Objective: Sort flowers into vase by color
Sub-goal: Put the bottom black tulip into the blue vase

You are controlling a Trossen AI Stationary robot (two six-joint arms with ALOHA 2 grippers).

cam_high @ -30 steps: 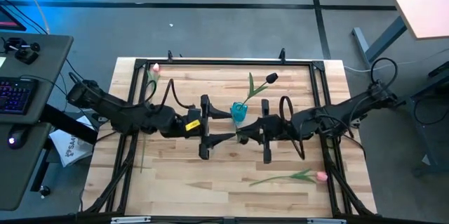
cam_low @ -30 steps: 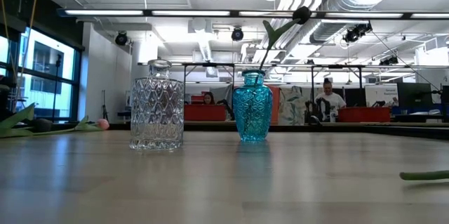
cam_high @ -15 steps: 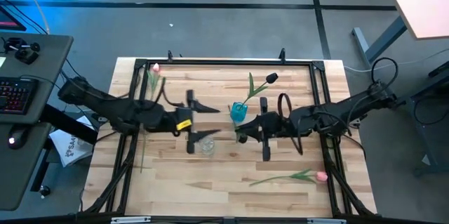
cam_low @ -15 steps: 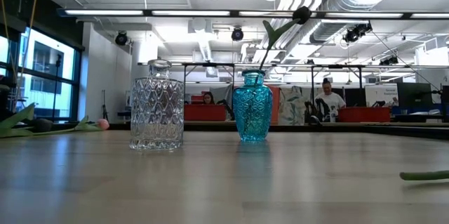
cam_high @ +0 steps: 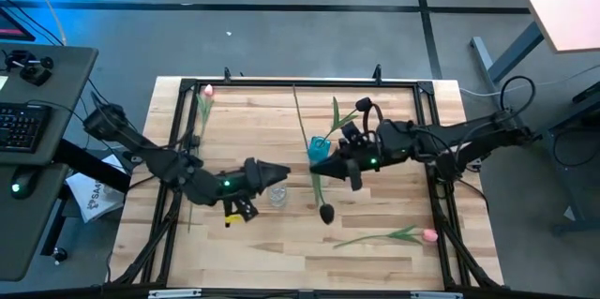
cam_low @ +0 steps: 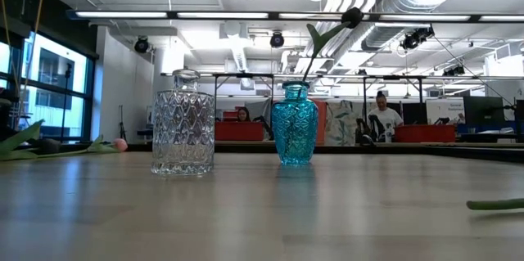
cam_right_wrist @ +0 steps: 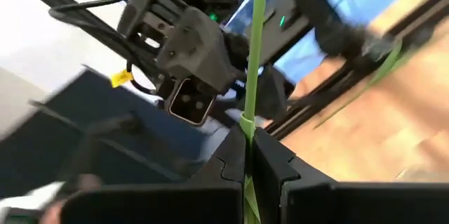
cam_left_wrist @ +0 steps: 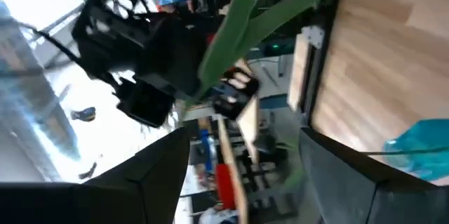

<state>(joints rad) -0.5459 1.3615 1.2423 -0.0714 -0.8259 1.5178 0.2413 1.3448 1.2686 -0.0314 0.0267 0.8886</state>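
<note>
My right gripper [cam_high: 322,165] is shut on a dark-headed tulip above the table's middle. Its stem [cam_high: 302,116] runs toward the far edge and its dark head [cam_high: 326,213] points toward the near edge. Just beyond the gripper stands the blue vase [cam_high: 319,149], with another dark tulip [cam_high: 363,105] standing in its neck. My left gripper [cam_high: 281,173] is open and holds nothing, hovering over the clear glass vase [cam_high: 277,194]. One pink tulip [cam_high: 206,94] lies at the far left, the other [cam_high: 428,235] at the near right. My right gripper pinches the dark tulip's green stem [cam_right_wrist: 248,122] between its two fingers, somewhere along its middle, closer to the head. The fingers come level from the table's right and lie across the stem. The flower is lifted clear of the table and tilted, head toward the near edge.
The two vases stand close together mid-table, the clear one [cam_low: 182,122] left of the blue one [cam_low: 294,123] in the low view. A black frame rail [cam_high: 300,82] runs round the table. Bare wood lies along the near edge between the vases and the pink tulip.
The two grippers have drawn apart from their meeting place mid-table. My left gripper has backed toward the table's left and near edges while rolling over. My right gripper has rolled and shifted toward the far edge. The dark tulip has swung with it, so its stem now shows lengthwise from above.
</note>
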